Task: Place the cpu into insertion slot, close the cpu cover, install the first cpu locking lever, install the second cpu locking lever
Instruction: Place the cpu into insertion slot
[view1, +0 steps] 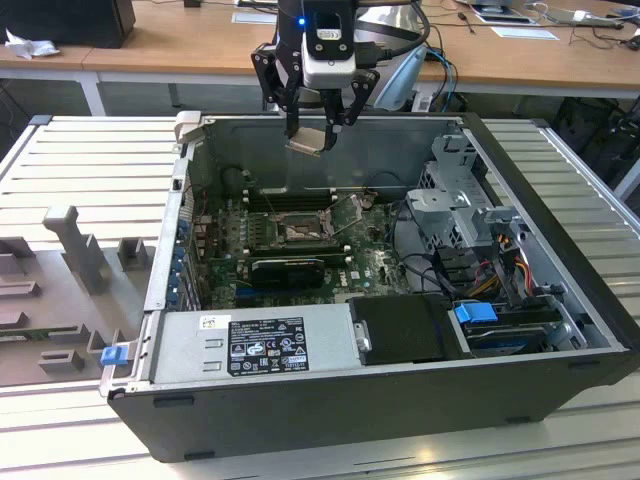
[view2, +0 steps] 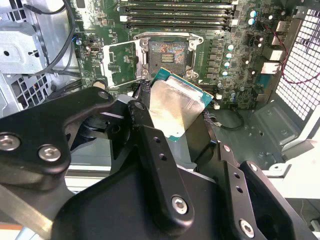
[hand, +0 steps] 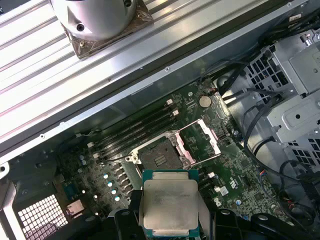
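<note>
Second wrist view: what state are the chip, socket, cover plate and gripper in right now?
Pale silver square cpu: gripped, held above the board, not seated.
Dark-framed square insertion slot: empty, contacts exposed.
Silvery-grey metal cpu cover: swung open beside the slot.
Black gripper: shut on the cpu.

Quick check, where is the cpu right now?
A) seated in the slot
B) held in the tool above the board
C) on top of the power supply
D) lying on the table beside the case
B: the cpu is clamped in the tool above the board, and the slot lies bare.
</note>
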